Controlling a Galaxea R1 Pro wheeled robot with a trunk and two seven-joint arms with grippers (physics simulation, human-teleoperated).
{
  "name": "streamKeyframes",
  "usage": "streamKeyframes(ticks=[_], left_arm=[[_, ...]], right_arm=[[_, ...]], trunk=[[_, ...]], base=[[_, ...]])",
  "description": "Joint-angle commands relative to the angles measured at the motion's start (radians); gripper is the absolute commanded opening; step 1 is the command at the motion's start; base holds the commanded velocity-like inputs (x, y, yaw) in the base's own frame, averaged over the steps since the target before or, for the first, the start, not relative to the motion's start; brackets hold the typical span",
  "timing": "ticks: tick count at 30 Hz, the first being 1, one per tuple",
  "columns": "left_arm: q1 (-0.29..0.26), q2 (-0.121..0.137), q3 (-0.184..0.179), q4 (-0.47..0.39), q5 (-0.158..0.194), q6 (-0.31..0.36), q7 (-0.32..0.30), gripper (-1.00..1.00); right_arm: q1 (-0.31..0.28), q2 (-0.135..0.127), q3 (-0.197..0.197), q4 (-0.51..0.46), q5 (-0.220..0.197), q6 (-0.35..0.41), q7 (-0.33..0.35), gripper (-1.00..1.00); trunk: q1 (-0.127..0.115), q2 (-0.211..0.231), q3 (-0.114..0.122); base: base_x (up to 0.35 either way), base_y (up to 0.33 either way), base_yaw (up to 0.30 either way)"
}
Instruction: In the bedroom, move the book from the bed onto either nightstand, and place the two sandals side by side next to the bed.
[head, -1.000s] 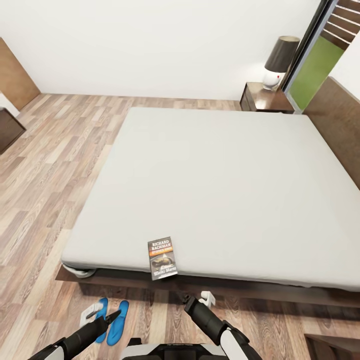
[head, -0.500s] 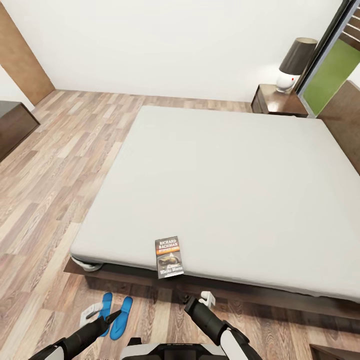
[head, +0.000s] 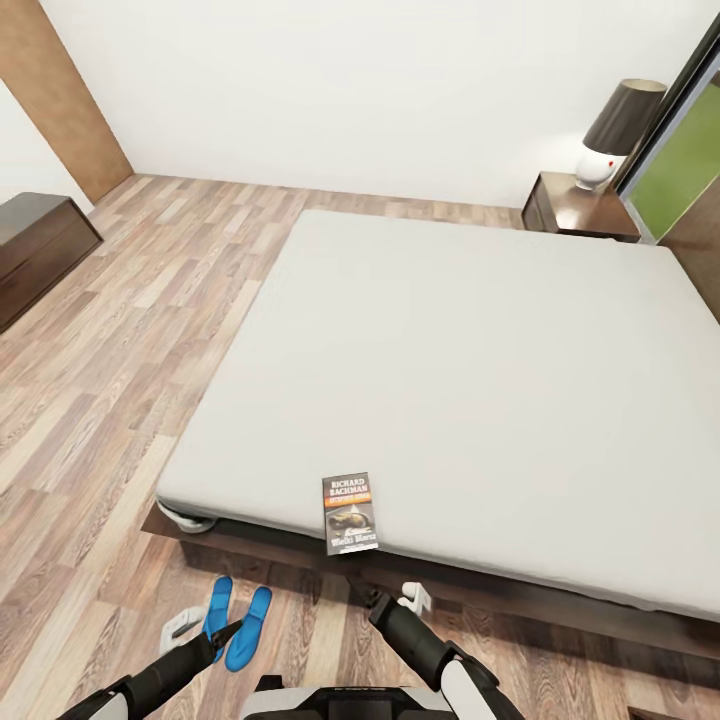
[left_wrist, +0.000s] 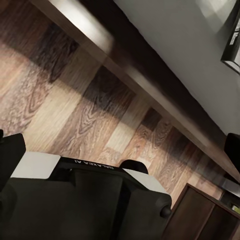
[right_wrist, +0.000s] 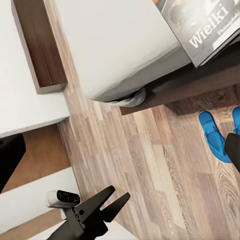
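Thin dark paperback book lies at near side edge of large pale grey-white bed, not yet moved; long axis runs across bed, title end nearest robot; two bright blue flip-flop sandals side by side on wood floor beside bed, judged placed; dark brown nightstand well apart; left gripper and right gripper hold nothing, opening cannot be told.

Matt cloth mattress, wood-plank floor, glossy-covered book.

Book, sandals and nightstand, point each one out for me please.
book (head: 351, 513), head view, middle of its cover.
sandals (head: 248, 615), head view, sole of the one nearer the book.
nightstand (head: 572, 207), head view, bare glossy top.
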Motion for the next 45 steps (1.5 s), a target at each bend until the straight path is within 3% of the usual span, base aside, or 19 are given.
streamKeyframes(ticks=[1,27,29,34,45], left_arm=[[0.0,0.0,-0.008,0.0,0.01,0.001,-0.003,1.0],[-0.001,-0.009,-0.008,0.001,0.01,0.001,-0.003,1.0],[-0.001,-0.012,-0.008,0.001,0.01,0.001,-0.003,1.0],[-0.001,-0.014,-0.008,0.001,0.01,0.001,-0.001,1.0],[-0.001,-0.015,-0.008,0.001,0.01,0.001,-0.002,1.0]], right_arm=[[0.0,0.0,0.0,0.0,-0.011,0.008,0.001,1.0],[-0.001,0.0,-0.007,0.003,-0.012,-0.017,-0.002,1.0],[-0.001,0.0,-0.007,0.003,-0.023,-0.024,-0.001,1.0],[-0.002,0.0,-0.006,-0.001,-0.105,-0.034,0.003,1.0],[-0.001,0.0,-0.003,-0.007,-0.124,-0.033,0.078,1.0]], trunk=[[0.0,-0.001,-0.001],[0.0,-0.001,-0.001],[0.0,-0.001,-0.001],[0.0,-0.001,-0.001],[0.0,-0.001,-0.001]], base=[[0.0,0.0,0.002],[0.0,0.0,0.055],[0.0,0.0,0.0],[0.0,0.0,0.0],[0.0,0.0,0.0]])
